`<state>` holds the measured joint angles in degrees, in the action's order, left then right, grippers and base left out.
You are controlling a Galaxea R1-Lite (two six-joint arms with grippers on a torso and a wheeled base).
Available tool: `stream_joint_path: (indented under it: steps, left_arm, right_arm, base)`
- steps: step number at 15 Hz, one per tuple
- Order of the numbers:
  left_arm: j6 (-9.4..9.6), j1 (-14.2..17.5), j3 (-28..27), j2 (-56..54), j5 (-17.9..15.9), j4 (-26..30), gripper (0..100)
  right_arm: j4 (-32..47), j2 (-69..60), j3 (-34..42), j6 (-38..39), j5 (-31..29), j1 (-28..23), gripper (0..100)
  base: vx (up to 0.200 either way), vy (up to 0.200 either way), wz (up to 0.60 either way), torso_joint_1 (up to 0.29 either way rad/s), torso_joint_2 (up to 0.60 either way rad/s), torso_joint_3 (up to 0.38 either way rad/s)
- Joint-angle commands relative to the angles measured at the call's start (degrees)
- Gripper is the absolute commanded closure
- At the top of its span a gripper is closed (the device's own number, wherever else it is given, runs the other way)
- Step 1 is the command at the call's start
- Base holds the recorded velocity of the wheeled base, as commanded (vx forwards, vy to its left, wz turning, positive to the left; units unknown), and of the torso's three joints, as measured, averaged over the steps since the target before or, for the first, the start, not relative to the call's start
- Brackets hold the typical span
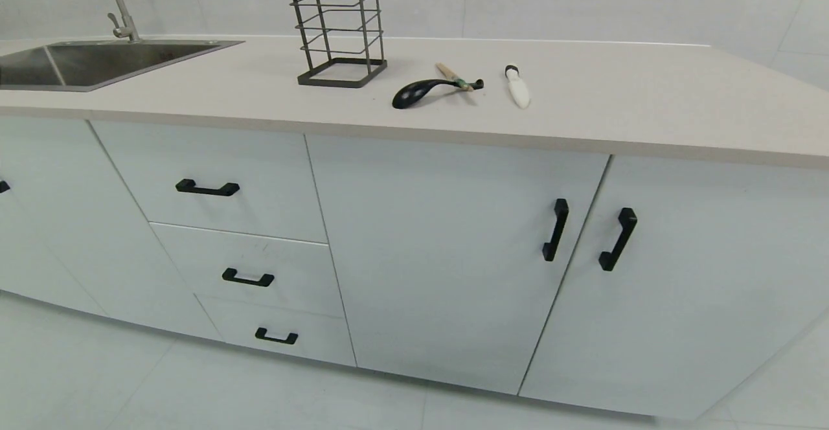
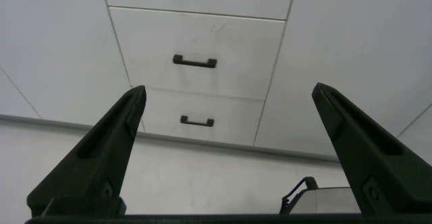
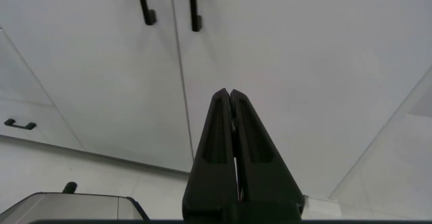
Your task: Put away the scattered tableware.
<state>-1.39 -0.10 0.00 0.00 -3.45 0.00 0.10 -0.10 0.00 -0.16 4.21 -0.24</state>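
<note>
- Black left gripper [image 2: 229, 92]: fingers spread wide, nothing between them, low in front of the white drawer fronts [image 2: 196, 38] and facing two short black bar handles [image 2: 194, 62].
- Black right gripper [image 3: 231, 96]: fingers pressed together, nothing held, pointed at the white cabinet doors [image 3: 290, 62] below a pair of upright black handles [image 3: 194, 8].
- Up on the pale beige countertop [image 1: 615, 106], right of the middle: glossy black curved spoon [image 1: 414, 92], bowl toward the front edge.
- At the spoon's handle end, apparently touching it: slim wooden-handled utensil with a green band [image 1: 453, 77].
- Near those, apart on the right: white-handled tool with a black cap [image 1: 517, 87].
- Left of the spoon: upright black wire rack [image 1: 337, 22].
- Far left, sunk into the counter: steel sink [image 1: 97, 61], with a metal tap [image 1: 120, 9] behind.
</note>
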Motion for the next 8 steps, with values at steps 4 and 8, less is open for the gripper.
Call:
stream_joint_path:
  steps: [4, 8]
  left_arm:
    - [-0.02, 0.0, 0.0, 0.1, -0.1, 0.0, 0]
    - [-0.02, 0.0, 0.0, 0.1, -0.1, 0.0, 0]
  right_arm:
    - [0.0, 0.1, 0.0, 0.0, 0.0, 0.0, 100]
    - [0.0, 0.1, 0.0, 0.0, 0.0, 0.0, 100]
  base:
    - [0.0, 0.2, 0.0, 0.001, 0.0, 0.002]
    - [0.0, 0.2, 0.0, 0.0, 0.0, 0.002]
